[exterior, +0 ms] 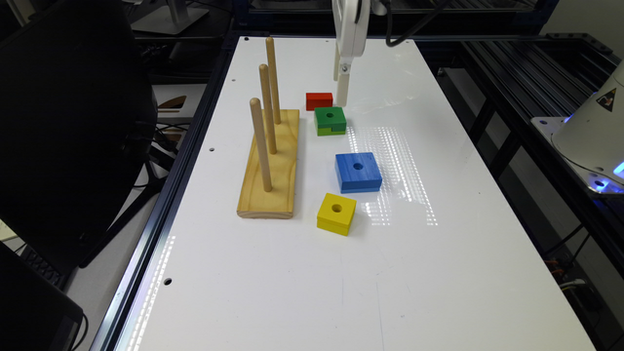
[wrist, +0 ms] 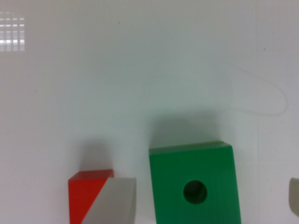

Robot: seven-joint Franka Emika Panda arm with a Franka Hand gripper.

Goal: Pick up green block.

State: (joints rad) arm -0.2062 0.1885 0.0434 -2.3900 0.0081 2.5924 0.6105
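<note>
The green block sits flat on the white bench, hole up, with a red block just behind it and the peg stand off toward the exterior view's left. A blue block and a yellow block lie nearer the camera, apart from it.

The tool hangs well above the bench, roughly over the green block. In the wrist view one pale finger crosses in front of the red block and the other shows at the frame's far edge, with the green block between them: the tool is spread wide and holds nothing.

The step in hand looks like lining up before the descent. To do it well, the tool should shift until the block's hole lies midway between the fingers, then twist slightly so they meet two flat faces squarely, since the block appears a little skewed to them. The finger nearest the red block needs to come down clear of it; the gap there is tight. The notched side seems the poorer face to press on
</note>
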